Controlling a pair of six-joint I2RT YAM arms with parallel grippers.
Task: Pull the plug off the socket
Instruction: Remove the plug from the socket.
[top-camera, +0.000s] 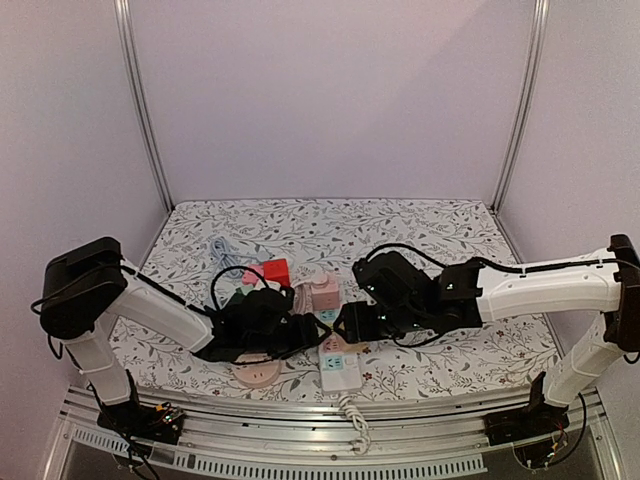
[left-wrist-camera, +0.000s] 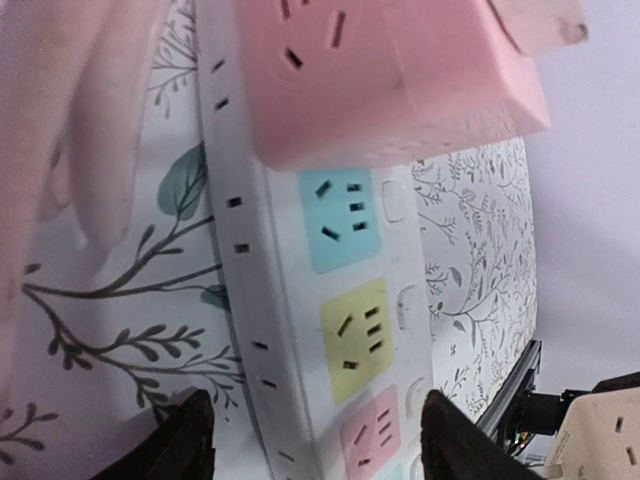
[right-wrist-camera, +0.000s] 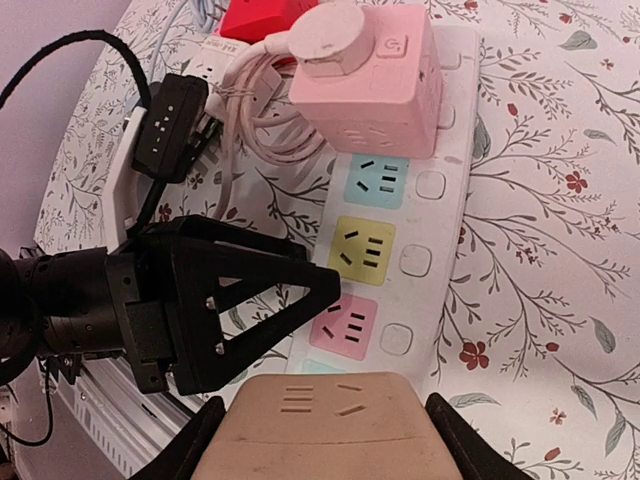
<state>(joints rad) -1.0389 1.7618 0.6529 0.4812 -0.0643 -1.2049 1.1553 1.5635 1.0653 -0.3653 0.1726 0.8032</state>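
The white power strip (right-wrist-camera: 452, 300) is lying on the floral tabletop (right-wrist-camera: 560, 200), running from the upper centre to the lower centre of the right wrist view. It is showing a teal, a yellow and a pink socket face in a row.

A pink cube adapter (right-wrist-camera: 385, 90) is sitting on the upper end of the strip, and a round pale-pink plug (right-wrist-camera: 325, 40) is sitting on top of that cube. A coiled pink cord (right-wrist-camera: 250, 100) is lying just beside the cube on its left. A red item (right-wrist-camera: 262, 15) is showing at the top edge.

The right pincer (right-wrist-camera: 320, 440) is gripping the beige plug (right-wrist-camera: 320, 420), with one finger bearing on each side of the block. The plug is occupying the bottom centre of the right wrist view, over the lower end of the strip. In the left wrist view it is showing at the lower right corner, apart from the strip's face. Whether its pins are fully clear cannot be told.

The left pincer (left-wrist-camera: 320, 445) is standing with its jaws apart and is holding nothing. Its fingers (left-wrist-camera: 190, 445) are flanking the strip at the bottom of the left wrist view. In the right wrist view its black tips are lying at the strip's left edge, beside the yellow and pink sockets.
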